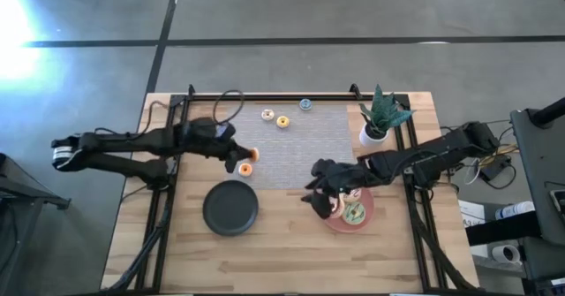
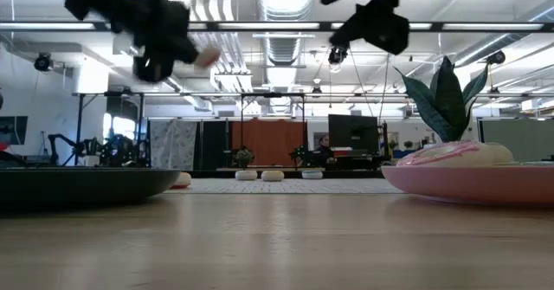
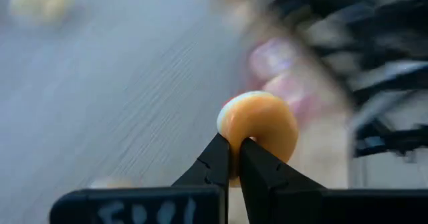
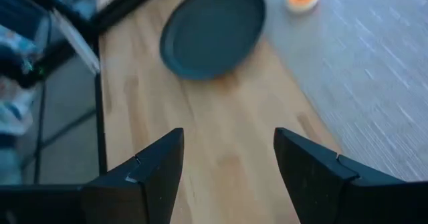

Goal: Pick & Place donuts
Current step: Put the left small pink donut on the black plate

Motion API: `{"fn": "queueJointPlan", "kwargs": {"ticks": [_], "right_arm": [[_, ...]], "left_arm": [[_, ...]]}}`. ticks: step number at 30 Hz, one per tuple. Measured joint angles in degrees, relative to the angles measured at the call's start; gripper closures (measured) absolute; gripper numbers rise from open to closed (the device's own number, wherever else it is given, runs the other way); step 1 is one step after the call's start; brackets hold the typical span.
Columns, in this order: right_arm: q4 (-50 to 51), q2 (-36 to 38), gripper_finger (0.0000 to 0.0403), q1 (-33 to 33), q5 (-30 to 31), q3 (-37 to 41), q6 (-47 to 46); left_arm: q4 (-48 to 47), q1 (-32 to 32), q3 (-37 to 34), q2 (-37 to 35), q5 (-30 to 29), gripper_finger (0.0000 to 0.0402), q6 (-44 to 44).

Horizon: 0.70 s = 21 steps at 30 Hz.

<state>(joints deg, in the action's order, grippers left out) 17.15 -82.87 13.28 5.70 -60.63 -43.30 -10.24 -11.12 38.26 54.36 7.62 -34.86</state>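
Two end effectors are up: the left end effector (image 3: 231, 158) pinches a small orange donut (image 3: 259, 122) by its rim, lifted near the dark plate (image 1: 230, 208), likely for carrying. The right end effector (image 4: 227, 160) hangs open above the pink plate (image 1: 365, 217), where bigger donuts (image 1: 353, 213) lie.

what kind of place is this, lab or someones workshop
Most likely a robotics lab in an open industrial hall. The low view shows exposed ceiling ducts, strip lights and a distant monitor. From above, two arms work at a wooden table standing on a bare concrete floor.
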Motion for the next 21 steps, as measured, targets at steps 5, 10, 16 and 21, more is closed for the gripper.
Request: {"fn": "queueJointPlan", "kwargs": {"ticks": [5, 10, 16, 21], "right_arm": [[-4.8, 0.3, 0.0179, -1.0, 5.7, -0.2, 4.9], [-6.5, -0.6, 0.0179, -0.4, 18.6, -4.3, 18.3], [-7.7, -5.7, 0.0179, -1.1, 23.3, -10.8, 35.0], [-3.9, -8.9, 0.0179, -1.8, 24.5, -17.6, 35.5]], "left_arm": [[4.9, 8.6, 0.0, -3.2, -18.6, 0.0401, 4.5], [7.6, 19.4, 0.0, -0.9, -43.1, 0.0401, 9.6], [23.9, 26.8, 0.6, 7.5, -53.3, 0.0401, 20.2], [24.8, 29.3, 4.8, 13.1, -59.2, 0.0401, 23.7]]}}
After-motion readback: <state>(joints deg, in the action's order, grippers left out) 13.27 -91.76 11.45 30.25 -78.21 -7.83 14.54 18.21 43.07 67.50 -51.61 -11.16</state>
